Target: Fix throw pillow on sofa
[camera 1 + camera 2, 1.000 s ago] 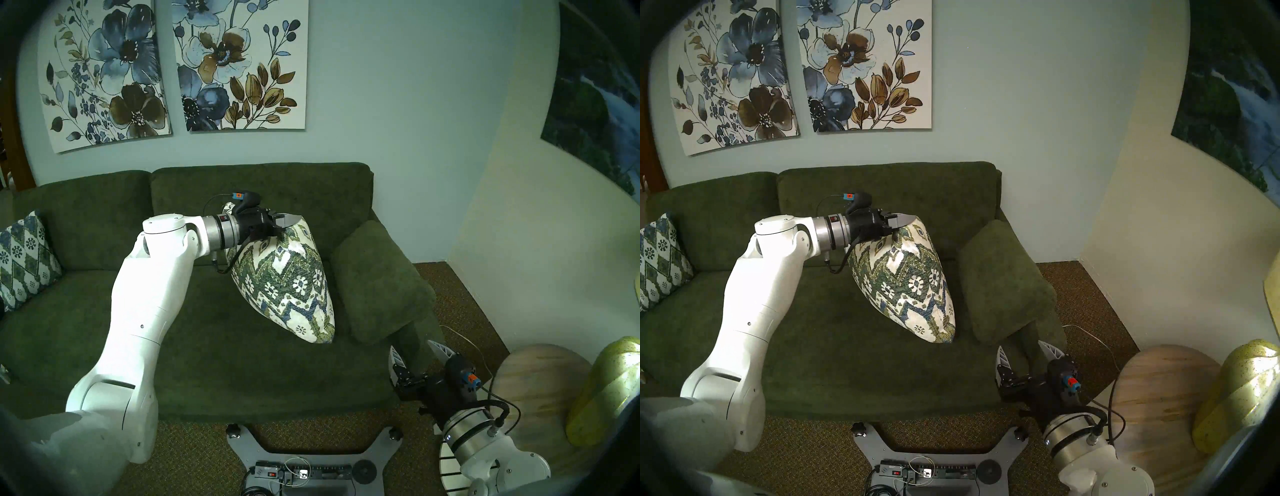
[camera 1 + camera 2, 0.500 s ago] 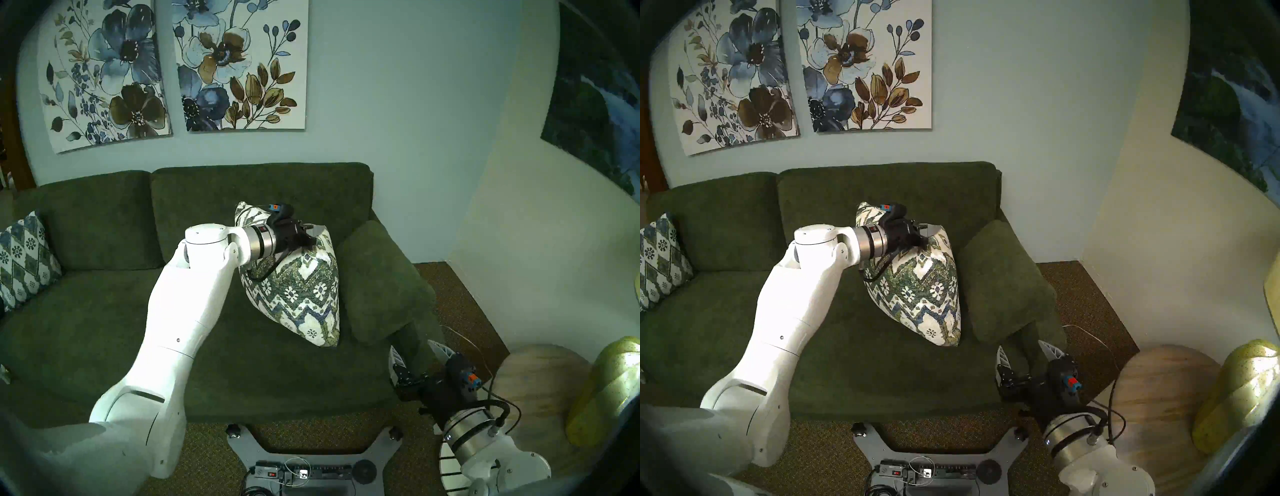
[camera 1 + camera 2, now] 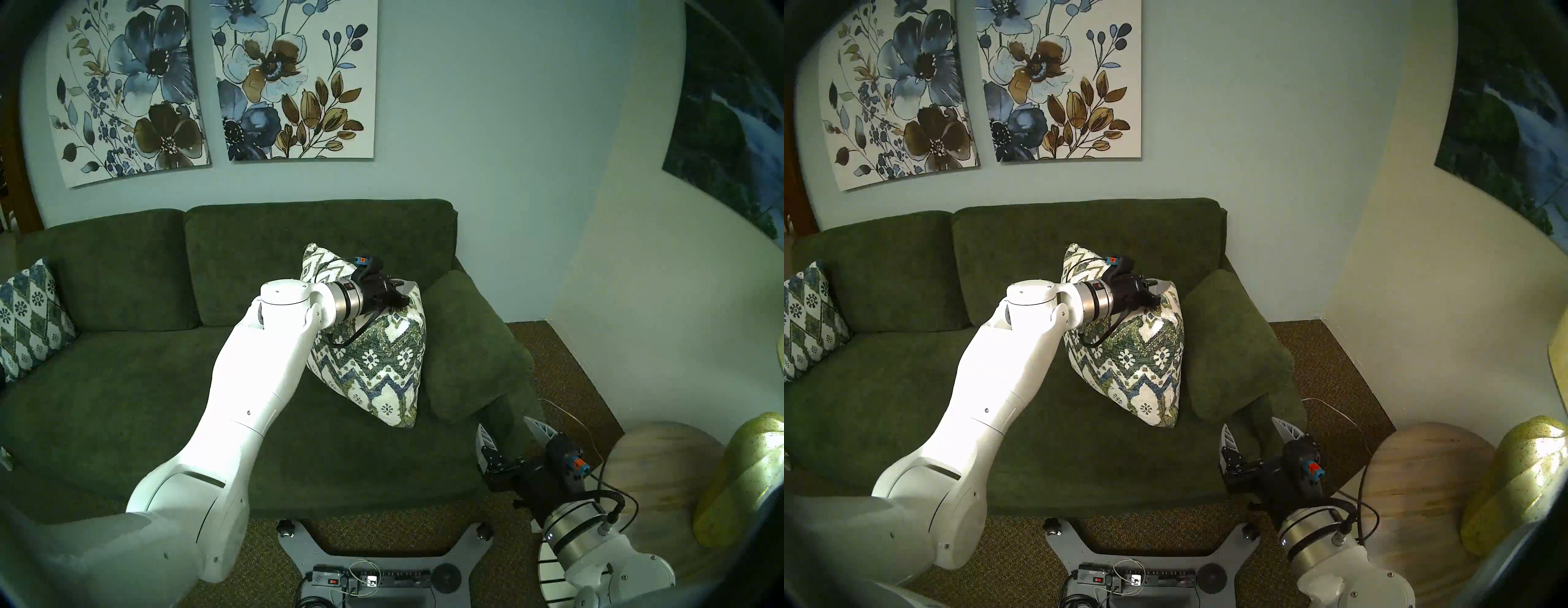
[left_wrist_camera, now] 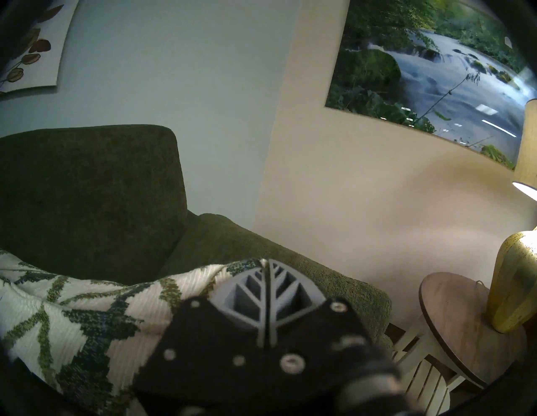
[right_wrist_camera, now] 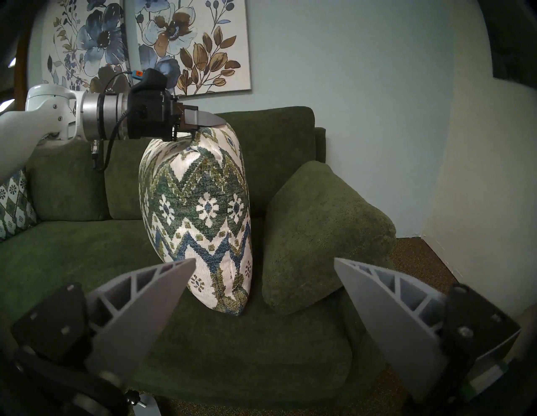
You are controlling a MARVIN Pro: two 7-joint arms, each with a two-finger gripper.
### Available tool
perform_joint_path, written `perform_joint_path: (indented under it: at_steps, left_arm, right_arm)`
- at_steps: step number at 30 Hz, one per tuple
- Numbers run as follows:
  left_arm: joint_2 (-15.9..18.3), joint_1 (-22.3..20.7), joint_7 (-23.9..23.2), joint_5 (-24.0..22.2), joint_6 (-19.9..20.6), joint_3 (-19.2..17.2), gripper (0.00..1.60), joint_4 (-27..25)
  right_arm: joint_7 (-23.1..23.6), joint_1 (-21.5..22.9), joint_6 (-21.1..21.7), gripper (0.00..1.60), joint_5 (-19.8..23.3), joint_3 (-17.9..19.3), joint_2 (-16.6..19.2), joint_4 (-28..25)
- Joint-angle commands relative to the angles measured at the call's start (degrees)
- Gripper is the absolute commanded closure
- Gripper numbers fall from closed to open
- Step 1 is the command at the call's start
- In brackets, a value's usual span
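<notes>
The throw pillow (image 3: 373, 365), cream with green and blue chevrons, stands on its lower corner on the dark green sofa (image 3: 127, 403), its right edge against the green armrest cushion (image 3: 466, 348). My left gripper (image 3: 409, 286) is shut on the pillow's top edge near its right corner; the wrist view shows the closed fingers (image 4: 247, 287) pinching the fabric (image 4: 72, 305). From the right wrist view the pillow (image 5: 203, 209) hangs upright from the left gripper (image 5: 215, 120). My right gripper (image 3: 511, 429) is open and empty, low at the sofa's front right corner, apart from the pillow.
A blue-white diamond-lattice pillow (image 3: 29, 322) leans at the sofa's left end. A round wooden side table (image 3: 662, 467) with a yellow lamp base (image 3: 742, 479) stands right of my right arm. A power strip (image 3: 369, 579) lies on my base. Walls close in behind and to the right.
My left arm has carried the pillow to the right, until it touches the armrest cushion, and turned its patterned face more toward me. The right arm has not moved.
</notes>
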Motion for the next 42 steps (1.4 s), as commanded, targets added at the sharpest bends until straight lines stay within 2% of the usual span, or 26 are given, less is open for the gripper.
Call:
perform_joint_path:
  at_steps: [1, 2, 6, 13, 28, 30, 34, 36, 39, 40, 41, 42]
  left_arm:
    - [-2.3, -0.9, 0.9, -0.2, 0.7, 0.8, 0.34, -3.0]
    - [-2.4, -0.9, 1.1, -0.2, 0.9, 0.9, 0.00, -3.3]
    - [-2.9, -0.6, 2.0, -0.6, 2.2, 0.8, 0.00, -4.7]
    - [-2.8, -1.5, 2.4, -1.2, 2.9, -0.2, 0.00, -3.9]
    - [-1.6, -0.8, 1.1, -1.7, 2.3, -1.3, 0.00, -2.6]
    - [-1.1, -0.5, 0.6, -2.1, 2.4, -2.1, 0.00, -3.0]
    - [3.4, 1.3, -2.0, -2.7, 0.9, -4.7, 0.00, -5.3]
    - [4.4, 1.7, -2.4, -2.7, 0.6, -5.4, 0.00, -5.7]
    - [7.2, 3.2, -4.0, -3.0, 0.1, -8.1, 0.00, -6.5]
    - [6.8, 3.8, -4.4, -2.4, 0.0, -9.8, 0.00, -6.6]
    - [8.8, 4.4, -4.9, -3.0, -0.5, -9.8, 0.00, -6.9]
    - [7.8, 5.0, -5.3, -2.0, -0.5, -11.9, 0.00, -6.9]
  right_arm:
    - [0.1, -0.1, 0.0, 0.00, 0.0, -0.1, 0.0, -0.9]
    - [0.1, -0.1, 0.0, 0.00, 0.0, -0.1, -0.1, -1.0]
    - [0.3, -0.1, 0.0, 0.00, -0.1, -0.1, -0.2, -1.0]
    - [0.4, -0.1, 0.0, 0.00, -0.1, 0.0, -0.4, -1.0]
    - [0.8, 0.0, 0.0, 0.00, -0.3, 0.1, -0.8, -1.0]
    - [0.8, 0.0, 0.0, 0.00, -0.4, 0.1, -0.8, -1.0]
    - [1.0, 0.1, -0.1, 0.00, -0.4, 0.2, -1.0, -0.9]
    - [1.0, 0.1, -0.1, 0.00, -0.4, 0.2, -1.0, -0.9]
    - [1.1, 0.1, -0.1, 0.00, -0.5, 0.2, -1.1, -0.8]
    - [1.1, 0.1, -0.1, 0.00, -0.5, 0.2, -1.1, -0.8]
    - [1.1, 0.2, -0.1, 0.00, -0.5, 0.2, -1.1, -0.8]
    - [1.1, 0.2, -0.1, 0.00, -0.5, 0.2, -1.1, -0.8]
